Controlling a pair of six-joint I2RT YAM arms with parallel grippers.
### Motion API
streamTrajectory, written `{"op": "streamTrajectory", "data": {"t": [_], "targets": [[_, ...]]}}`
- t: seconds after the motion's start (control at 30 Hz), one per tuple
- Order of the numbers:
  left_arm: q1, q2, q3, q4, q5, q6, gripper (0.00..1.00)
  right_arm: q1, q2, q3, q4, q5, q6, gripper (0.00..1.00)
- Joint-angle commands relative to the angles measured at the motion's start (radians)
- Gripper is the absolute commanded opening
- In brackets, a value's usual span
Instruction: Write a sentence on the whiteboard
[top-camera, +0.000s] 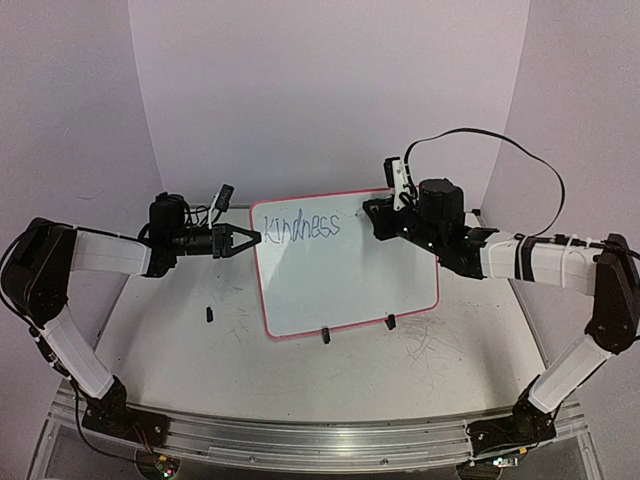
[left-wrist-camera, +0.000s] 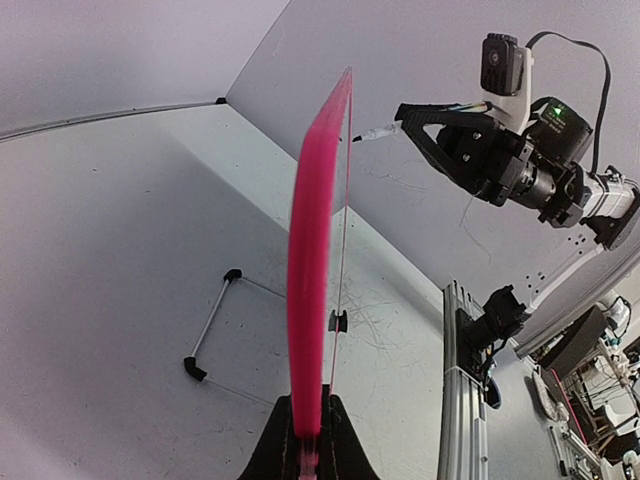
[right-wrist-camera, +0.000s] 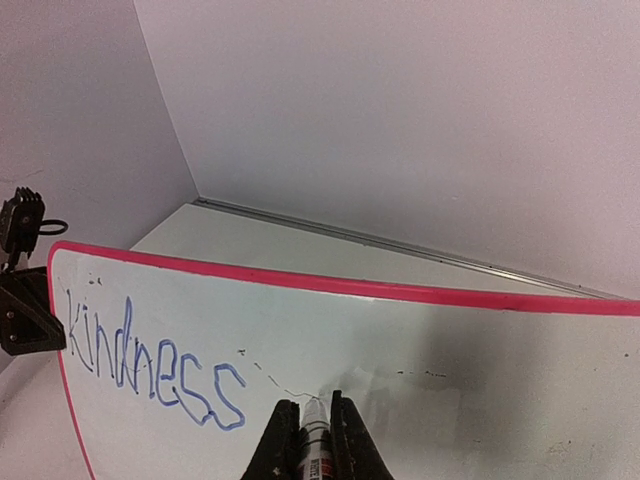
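Note:
The whiteboard (top-camera: 350, 285), white with a pink-red frame, stands tilted on the table. My left gripper (top-camera: 255, 239) is shut on its left edge, which shows edge-on as a pink strip (left-wrist-camera: 308, 250) running up from the gripper (left-wrist-camera: 308, 396). The sentence (top-camera: 297, 228) is one blue word, "Kindness" (right-wrist-camera: 150, 365), on the top line. My right gripper (right-wrist-camera: 311, 400) is shut on a white marker (right-wrist-camera: 318, 435). The marker tip meets the board just right of the word, at the end of a thin faint stroke. In the top view the right gripper (top-camera: 375, 215) is at the board's upper right.
Two black clip feet (top-camera: 324, 335) (top-camera: 390, 322) hold the board's lower edge. A small black piece (top-camera: 209, 314) lies on the table left of the board. A wire stand (left-wrist-camera: 210, 335) sits behind the board. A metal rail (top-camera: 320, 440) runs along the near edge.

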Motion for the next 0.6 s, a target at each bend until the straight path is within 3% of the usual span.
{"op": "streamTrajectory", "data": {"t": [0.0,0.57], "targets": [[-0.013,-0.019,0.017,0.033,-0.019,0.063,0.00,-0.001,0.011,0.034,0.042,0.035,0.012,0.00],[-0.019,-0.031,0.014,0.033,-0.020,0.071,0.00,-0.001,0.051,0.059,0.037,0.028,0.006,0.00]]}}
